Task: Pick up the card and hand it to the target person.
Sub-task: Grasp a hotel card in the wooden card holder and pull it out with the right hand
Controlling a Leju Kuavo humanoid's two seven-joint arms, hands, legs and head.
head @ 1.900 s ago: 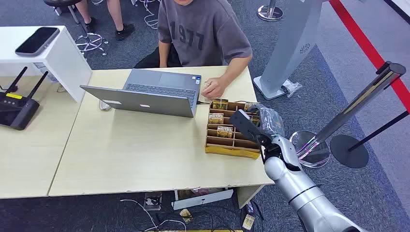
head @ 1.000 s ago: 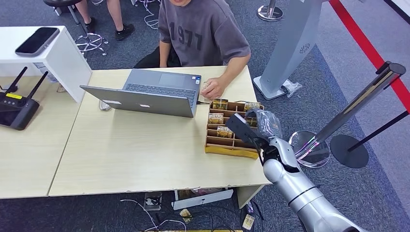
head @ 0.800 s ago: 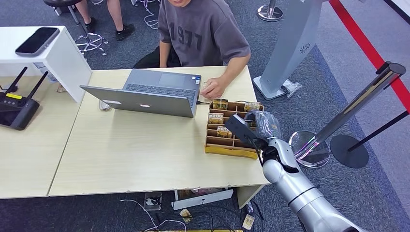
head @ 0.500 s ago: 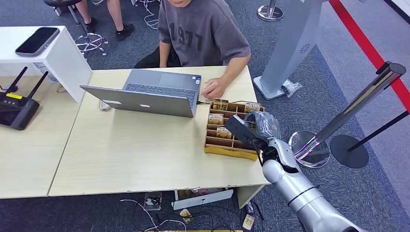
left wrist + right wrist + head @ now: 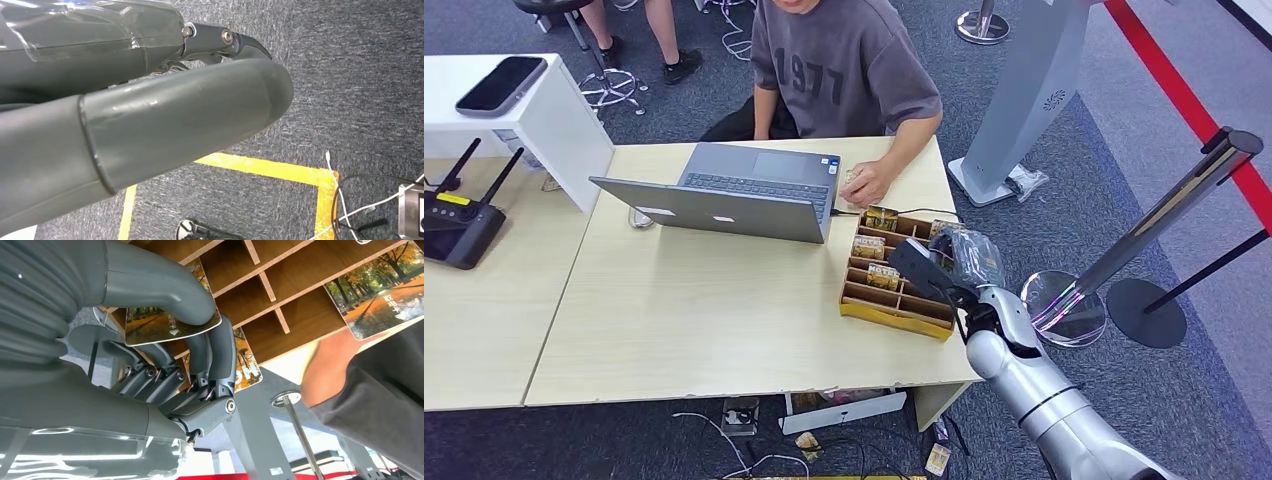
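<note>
A wooden card tray [image 5: 894, 318] with slotted compartments lies at the table's right end, several autumn-tree cards [image 5: 869, 245] standing in it. My right hand [image 5: 944, 265] reaches over the tray's right side. In the right wrist view the thumb and a finger of my right hand [image 5: 190, 355] pinch one such card [image 5: 170, 322] just off the wooden dividers. The target person [image 5: 844, 70] in a grey shirt sits behind the table, one hand [image 5: 864, 185] resting beside the tray's far end. My left hand [image 5: 175, 115] hangs over grey carpet, fingers straight, holding nothing.
An open grey laptop [image 5: 724, 195] stands left of the tray. A white side table [image 5: 554, 120] with a phone and a black router [image 5: 459, 225] are at the far left. A grey kiosk base [image 5: 1014, 120] and stanchion posts [image 5: 1144, 230] stand to the right.
My right hand has crept left over the tray and closed on a card. The tray has twisted and slid slightly left on the table. The person has stayed put.
</note>
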